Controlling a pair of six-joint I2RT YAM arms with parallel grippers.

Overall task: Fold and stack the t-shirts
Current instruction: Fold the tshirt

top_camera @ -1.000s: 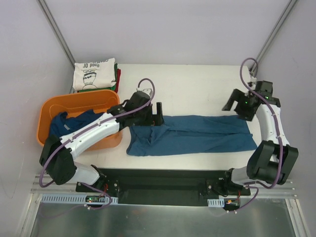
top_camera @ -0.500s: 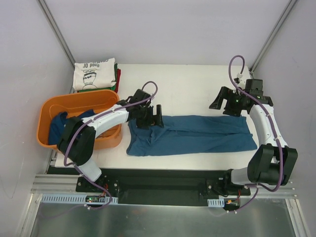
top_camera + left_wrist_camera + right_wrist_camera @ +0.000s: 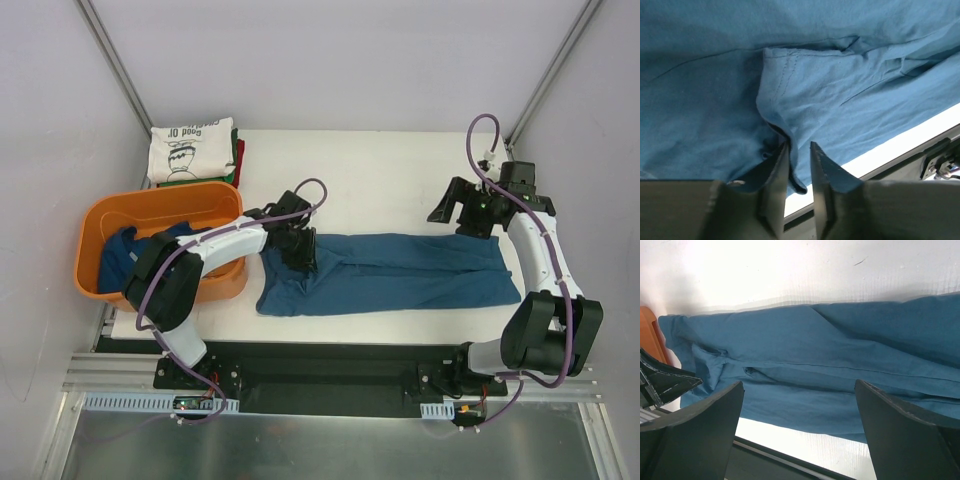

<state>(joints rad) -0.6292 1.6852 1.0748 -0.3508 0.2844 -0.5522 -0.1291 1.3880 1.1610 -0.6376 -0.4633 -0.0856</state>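
A dark blue t-shirt (image 3: 400, 275) lies stretched left to right across the middle of the white table. My left gripper (image 3: 300, 252) is down on its left end. In the left wrist view the fingers (image 3: 799, 147) stand close together with a raised fold of the blue cloth (image 3: 840, 90) pinched between them. My right gripper (image 3: 452, 210) hovers above the shirt's right end. It is wide open (image 3: 799, 385), with nothing between its fingers and the blue cloth (image 3: 840, 355) below. Another dark blue t-shirt (image 3: 125, 255) lies crumpled in the tub. A folded cream printed t-shirt (image 3: 190, 150) tops a stack at the back left.
An orange plastic tub (image 3: 150, 197) stands at the left, beside the left arm. Green and red folded edges (image 3: 238, 160) show under the cream shirt. The table's near edge and a black rail (image 3: 330, 365) run just below the shirt.
My left gripper has dropped onto the shirt's left end and closed from wide open onto a fold. The right gripper has shifted a little left and stayed open.
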